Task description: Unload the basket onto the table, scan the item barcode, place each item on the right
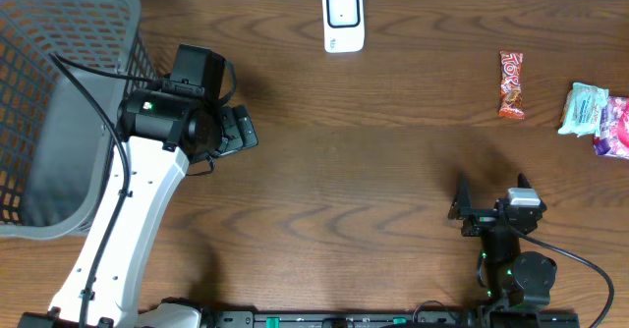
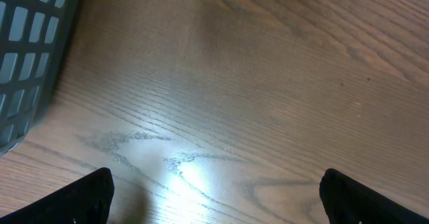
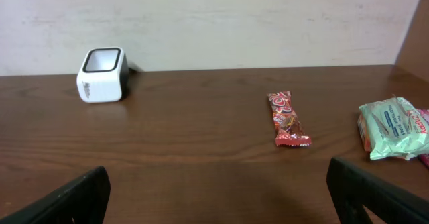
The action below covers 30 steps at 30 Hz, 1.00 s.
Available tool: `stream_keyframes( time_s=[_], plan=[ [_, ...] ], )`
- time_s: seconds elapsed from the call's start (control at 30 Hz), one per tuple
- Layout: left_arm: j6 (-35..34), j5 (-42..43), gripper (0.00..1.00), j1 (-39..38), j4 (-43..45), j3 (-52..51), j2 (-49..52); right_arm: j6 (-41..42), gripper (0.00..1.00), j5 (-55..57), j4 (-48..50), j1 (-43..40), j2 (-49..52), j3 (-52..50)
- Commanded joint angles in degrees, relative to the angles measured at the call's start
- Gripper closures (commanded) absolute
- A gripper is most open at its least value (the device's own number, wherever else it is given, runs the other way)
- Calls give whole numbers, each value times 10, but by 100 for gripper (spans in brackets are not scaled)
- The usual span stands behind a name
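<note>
Candy bar, in a red crinkly wrapper, lies flat on the bench, well to the right of the scanner and a little nearer the robot. I judge it light and fairly stiff along its length, with a slick film skin that could slip or buckle under the fingers. The sealed ends look thin and floppy, so the better hold is probably across the narrow width at the middle, from above. Which face carries the barcode cannot be told.

Far left of the scanner stands a grey mesh basket. Between basket and scanner hangs the left end effector, jaws spread wide and empty over bare wood. The scanner, a small white box with a dark-rimmed window, sits at the far edge of the bench by a pale wall. Right of it comes the candy bar. Further right, a mint-green packet lies against a pink packet at the edge of view; both look soft and light. The right end effector is right of the scanner on the robot's side, jaws wide apart with nothing between them, facing the candy bar. The wood is smooth, flat and slightly glossy, and nothing lies between scanner and candy bar.
</note>
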Motion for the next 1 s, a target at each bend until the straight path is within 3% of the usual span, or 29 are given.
stream_keyframes(
  time_s=[0.0,0.97],
  plan=[
    [-7,-5,2,2,-2,4,-3,-6,1,3,-2,4,-4,-1],
    [-8,-5,2,2,0,3,-14,-6,1,3,-2,4,-4,-1]
  ],
)
